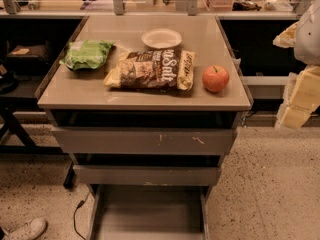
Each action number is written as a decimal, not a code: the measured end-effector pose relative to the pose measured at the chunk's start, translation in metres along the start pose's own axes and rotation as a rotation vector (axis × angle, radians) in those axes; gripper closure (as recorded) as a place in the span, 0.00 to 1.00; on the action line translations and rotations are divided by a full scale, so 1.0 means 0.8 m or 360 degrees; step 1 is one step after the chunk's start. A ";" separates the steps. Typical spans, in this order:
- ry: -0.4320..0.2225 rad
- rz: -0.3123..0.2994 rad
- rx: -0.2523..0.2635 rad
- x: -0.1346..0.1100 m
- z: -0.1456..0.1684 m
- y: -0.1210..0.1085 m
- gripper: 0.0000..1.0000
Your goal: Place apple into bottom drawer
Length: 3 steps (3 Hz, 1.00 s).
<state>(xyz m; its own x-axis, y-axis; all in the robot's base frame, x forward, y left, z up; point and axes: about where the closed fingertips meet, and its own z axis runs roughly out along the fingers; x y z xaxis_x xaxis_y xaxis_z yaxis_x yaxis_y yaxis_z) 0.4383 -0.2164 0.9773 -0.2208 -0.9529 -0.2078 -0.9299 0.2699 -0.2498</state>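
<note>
One gap decides everything here: the small round red-orange apple (215,78) sits on the front right corner of the beige cabinet top (125,96), and the pale cream two-finger gripper (286,76) hangs at the right edge of the camera view, beyond the top's right edge; so the apple lies to the gripper's left, near but clearly apart from it, nothing between them. The gripper looks open; its two cream pieces stand well apart, one above the other in the view, and they hold nothing; part of it is cut off by the frame.

The apple stands upright, stem up, just beside the brown and yellow crinkled chip bag (152,69) but not touching it; a green chip bag (87,54) and a white shallow bowl (161,38) lie further left and back, out of the way.

Below, the grey metal bottom drawer (150,214) is pulled out furthest, its flat floor showing under the two scuffed grey upper drawers (145,140); it lies down and to the left of the apple.

My read: the pick has not begun; the reach must go left to the apple, taking it from the right so the chip bag is not nudged; then carry it forward and down past the drawer fronts.
</note>
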 end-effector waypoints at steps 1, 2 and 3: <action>0.0007 0.0007 0.0017 -0.003 0.001 -0.012 0.00; 0.0034 -0.0013 0.0038 -0.008 0.010 -0.045 0.00; 0.0067 -0.0018 0.0029 -0.010 0.031 -0.084 0.00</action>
<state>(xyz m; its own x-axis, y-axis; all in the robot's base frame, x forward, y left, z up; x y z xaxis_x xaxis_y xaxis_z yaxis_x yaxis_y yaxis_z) 0.5099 -0.2234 0.9722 -0.2230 -0.9608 -0.1650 -0.9270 0.2613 -0.2691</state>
